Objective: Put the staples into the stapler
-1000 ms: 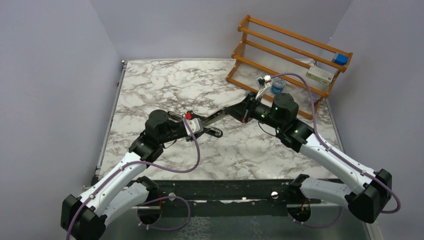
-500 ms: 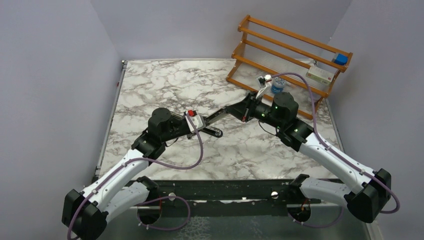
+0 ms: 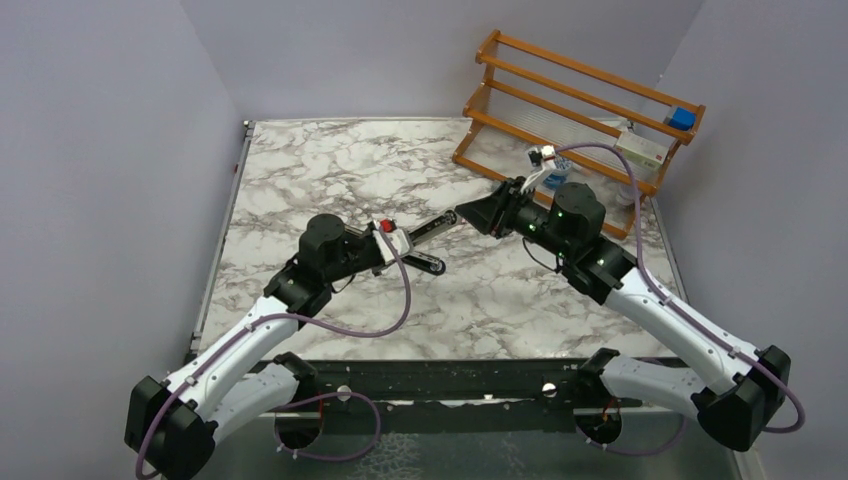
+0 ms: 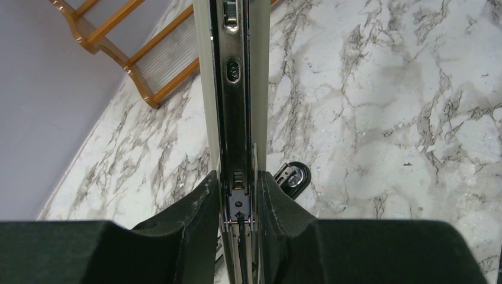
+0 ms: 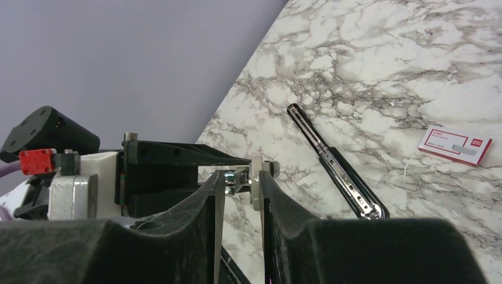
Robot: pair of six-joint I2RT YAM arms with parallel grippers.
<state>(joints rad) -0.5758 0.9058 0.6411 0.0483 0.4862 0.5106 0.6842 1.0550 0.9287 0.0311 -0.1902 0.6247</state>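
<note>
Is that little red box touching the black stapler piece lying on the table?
Apart. The right wrist view shows bare table between the box and the stapler piece.

The stapler (image 4: 240, 89) running off the top edge in the left wrist view, its near end hiding between the jaws of the left gripper (image 4: 238, 192), wooden rack (image 4: 160, 59) getting cut off too, staples box (image 5: 454, 145) label looking too small to read.

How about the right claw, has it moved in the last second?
Yes. The right claw has backed slightly up and right in the top view, toward the wooden rack.
</note>
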